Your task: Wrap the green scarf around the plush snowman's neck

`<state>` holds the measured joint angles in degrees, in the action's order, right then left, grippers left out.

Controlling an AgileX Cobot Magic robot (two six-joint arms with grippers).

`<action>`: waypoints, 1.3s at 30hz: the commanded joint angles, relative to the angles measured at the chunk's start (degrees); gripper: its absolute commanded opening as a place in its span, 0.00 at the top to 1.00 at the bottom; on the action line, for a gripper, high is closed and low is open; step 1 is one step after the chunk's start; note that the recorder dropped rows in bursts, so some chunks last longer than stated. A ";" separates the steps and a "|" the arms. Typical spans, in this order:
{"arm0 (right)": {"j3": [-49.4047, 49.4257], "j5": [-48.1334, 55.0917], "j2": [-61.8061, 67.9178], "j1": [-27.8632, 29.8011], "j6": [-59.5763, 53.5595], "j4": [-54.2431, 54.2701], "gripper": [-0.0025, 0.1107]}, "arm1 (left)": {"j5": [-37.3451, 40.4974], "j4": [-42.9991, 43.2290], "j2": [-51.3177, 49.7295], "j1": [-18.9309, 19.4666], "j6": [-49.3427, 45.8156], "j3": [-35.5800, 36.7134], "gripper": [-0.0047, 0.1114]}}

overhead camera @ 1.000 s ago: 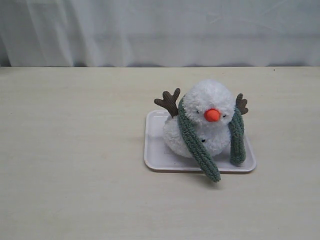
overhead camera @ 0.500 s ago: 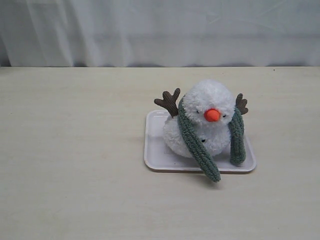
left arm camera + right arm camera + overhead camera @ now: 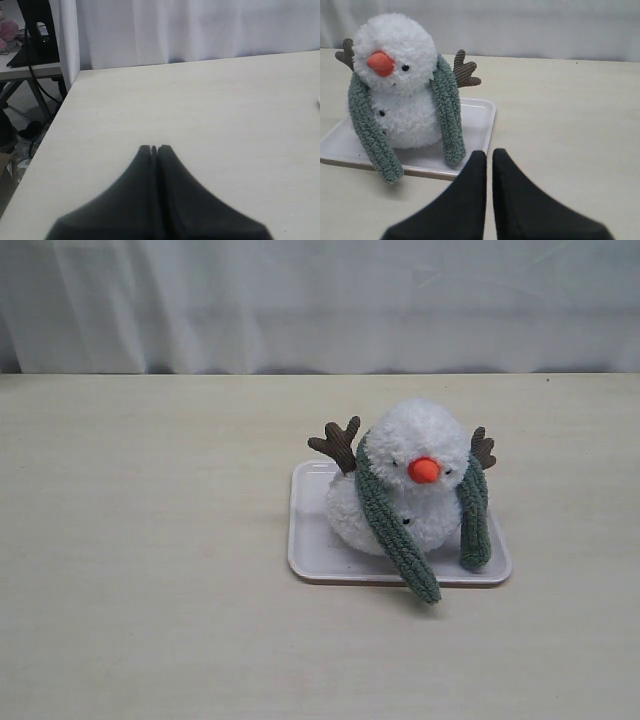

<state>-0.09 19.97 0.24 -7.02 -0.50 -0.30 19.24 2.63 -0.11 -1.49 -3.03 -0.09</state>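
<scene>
The plush snowman (image 3: pixel 412 480) sits upright on a white tray (image 3: pixel 310 540) in the exterior view. The green scarf (image 3: pixel 392 525) is draped behind its neck, and both ends hang down its front; the longer end reaches past the tray's front edge. In the right wrist view the snowman (image 3: pixel 400 80) wears the scarf (image 3: pixel 447 117), and my right gripper (image 3: pixel 488 154) is shut and empty. My left gripper (image 3: pixel 155 148) is shut and empty over bare table. Neither arm shows in the exterior view.
The tray (image 3: pixel 480 117) lies on a pale wooden table (image 3: pixel 150 540). A white curtain (image 3: pixel 320 300) hangs behind the table. The left wrist view shows the table's edge (image 3: pixel 55 125), with another table's legs and cables (image 3: pixel 30 55) beyond it.
</scene>
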 commanded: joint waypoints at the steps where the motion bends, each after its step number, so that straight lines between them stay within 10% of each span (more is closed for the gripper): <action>1: 0.09 -0.57 -0.24 0.36 1.22 -0.62 0.94 | -0.65 -0.22 0.11 0.07 0.01 0.09 0.96; 39: 0.09 -0.43 -0.24 4.19 1.31 -0.62 0.94 | -0.73 -0.22 0.11 0.07 0.01 0.09 0.96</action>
<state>-0.09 19.97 0.24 -3.11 0.61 -0.51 19.24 2.63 -0.11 -1.49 -3.03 -0.09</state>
